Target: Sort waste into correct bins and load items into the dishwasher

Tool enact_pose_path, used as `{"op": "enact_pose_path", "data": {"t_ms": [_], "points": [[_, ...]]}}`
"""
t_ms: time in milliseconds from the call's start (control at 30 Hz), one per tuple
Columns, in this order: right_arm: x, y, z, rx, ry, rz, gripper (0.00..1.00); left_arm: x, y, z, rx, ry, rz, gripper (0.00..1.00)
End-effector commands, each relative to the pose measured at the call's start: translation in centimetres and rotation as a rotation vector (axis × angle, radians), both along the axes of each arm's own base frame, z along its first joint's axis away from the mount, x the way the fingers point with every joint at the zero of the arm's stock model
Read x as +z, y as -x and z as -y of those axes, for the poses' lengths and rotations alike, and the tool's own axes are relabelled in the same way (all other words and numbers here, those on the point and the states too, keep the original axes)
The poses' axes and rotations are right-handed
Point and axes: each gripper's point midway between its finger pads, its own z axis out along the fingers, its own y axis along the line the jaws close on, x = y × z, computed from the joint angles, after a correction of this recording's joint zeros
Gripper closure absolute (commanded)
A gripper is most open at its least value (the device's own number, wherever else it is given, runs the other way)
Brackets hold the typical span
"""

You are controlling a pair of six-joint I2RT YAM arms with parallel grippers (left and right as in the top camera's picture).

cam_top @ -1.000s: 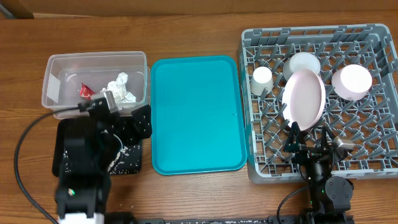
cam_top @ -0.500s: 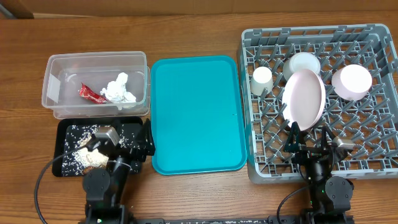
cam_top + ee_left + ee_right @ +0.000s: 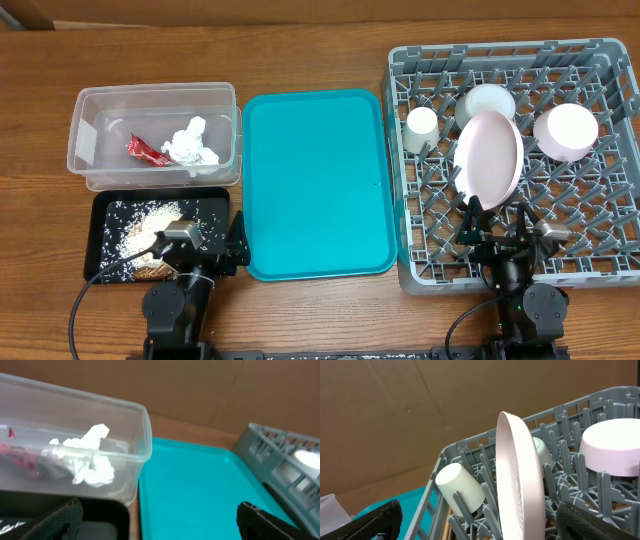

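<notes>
1. Left gripper [image 3: 159, 522] hovers above the right part of the black tray [image 3: 100, 205]. Its jaws are spread wide with nothing between them. The right gripper [image 3: 479, 522] is likewise spread and holds nothing. It sits at the near edge of the dish rack [image 3: 600, 250], just in front of the plate [image 3: 488, 155].
2. Nearest of the bins, the black tray holds the loose rice grains [image 3: 135, 225], scattered over its floor. A few brown bits [image 3: 150, 268] show near its front edge, partly hidden by the arm.
3. Between the bins and the rack lies the teal serving tray [image 3: 315, 180], flat, with nothing visible on it.
4. Just beyond the black tray, the clear tub [image 3: 85, 140] holds the red wrapper [image 3: 145, 150] and the crumpled tissue [image 3: 192, 143], close together.
5. In the rack, the plate stands on edge among the pegs, leaning slightly.
   - The cup [image 3: 421, 128] rests tilted on the pegs to its left.
   - The white bowl [image 3: 487, 100] sits just behind the plate.
   - The pink-white bowl [image 3: 566, 130] sits upside down, farther right.
6. By my judgement the task looks essentially finished. All the waste is in a bin, all four dishes are racked, and no item shows loose on the table.
</notes>
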Motion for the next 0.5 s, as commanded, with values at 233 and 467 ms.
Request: {"op": "enact_pose_path", "data": {"t_ms": [233,467], "points": [[-0.13,0.01,0.08,-0.003,0.002,0.006,0.00,1.46,0.23,-0.83,0.058,-0.264,0.095,0.00],[-0.13,0.01,0.08,-0.003,0.002,0.006,0.00,1.42,0.22,-0.92,0.056,-0.252,0.092,0.00]]}}
